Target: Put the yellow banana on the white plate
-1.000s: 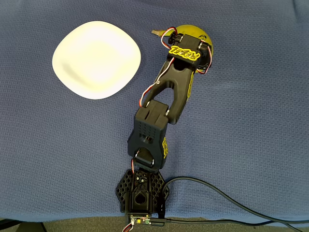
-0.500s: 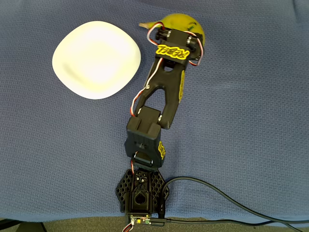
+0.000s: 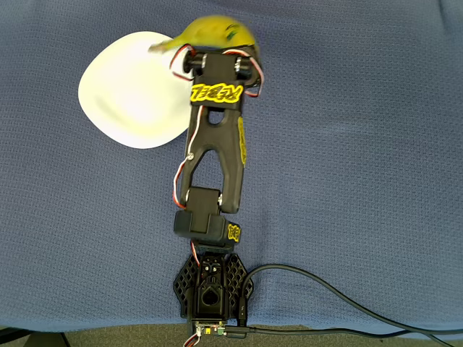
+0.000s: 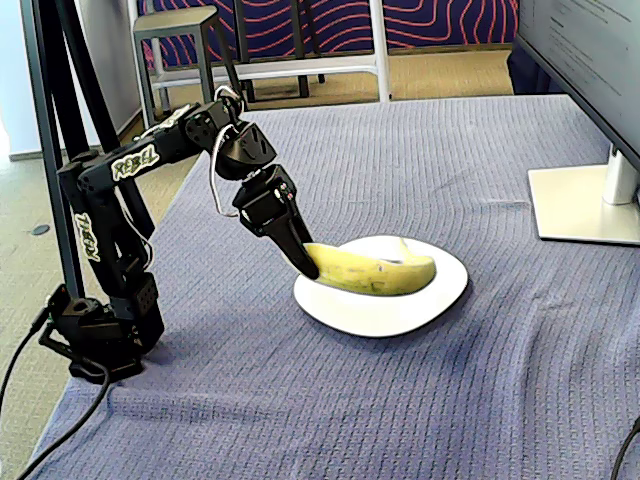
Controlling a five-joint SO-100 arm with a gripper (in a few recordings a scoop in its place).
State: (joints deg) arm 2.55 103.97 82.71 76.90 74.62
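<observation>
My gripper (image 3: 215,45) is shut on the yellow banana (image 3: 211,31), which shows blurred in the overhead view at the upper right rim of the white plate (image 3: 130,94), its stem end reaching over the plate. In the fixed view the black fingers of the gripper (image 4: 306,262) clamp the banana's (image 4: 380,270) left end. The fruit lies level and high over the plate (image 4: 370,322). It does not touch the plate.
The blue cloth covers the table (image 3: 362,144). The arm's base (image 3: 211,293) sits at the near edge with a black cable (image 3: 325,289) trailing right. A monitor foot (image 4: 585,205) stands at the right, a black pole (image 4: 50,150) at the left, stools behind.
The arm has swung left with the banana held in the gripper, carrying it from the cloth right of the plate to the plate's rim.
</observation>
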